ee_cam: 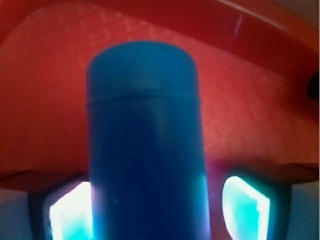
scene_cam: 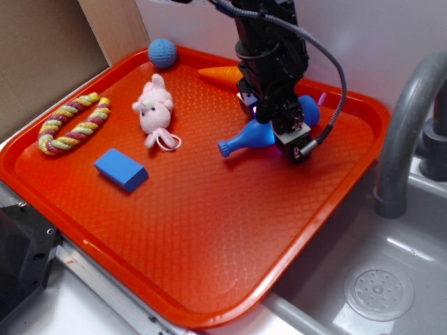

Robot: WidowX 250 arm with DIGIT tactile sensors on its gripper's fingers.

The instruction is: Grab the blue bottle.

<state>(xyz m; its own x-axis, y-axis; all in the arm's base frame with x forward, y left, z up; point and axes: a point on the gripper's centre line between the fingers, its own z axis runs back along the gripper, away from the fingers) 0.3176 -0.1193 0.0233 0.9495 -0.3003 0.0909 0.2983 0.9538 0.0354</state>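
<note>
The blue bottle [scene_cam: 250,137] lies on its side on the orange tray [scene_cam: 209,230], its narrow neck pointing left and its wide base toward the tray's right rim. My gripper [scene_cam: 278,131] is down over the bottle's body and hides its middle. In the wrist view the bottle [ee_cam: 145,130] fills the centre and runs between my gripper's [ee_cam: 156,210] two glowing pads. The left pad [ee_cam: 70,212] is right against the bottle. A narrow gap shows between the bottle and the right pad [ee_cam: 245,207]. The gripper is open around the bottle.
Also on the tray are an orange carrot [scene_cam: 218,75] just behind the gripper, a blue crocheted ball [scene_cam: 162,53], a pink plush bunny [scene_cam: 154,108], a coloured rope ring [scene_cam: 73,123] and a flat blue block [scene_cam: 121,169]. A grey faucet [scene_cam: 408,118] and sink [scene_cam: 378,293] lie to the right.
</note>
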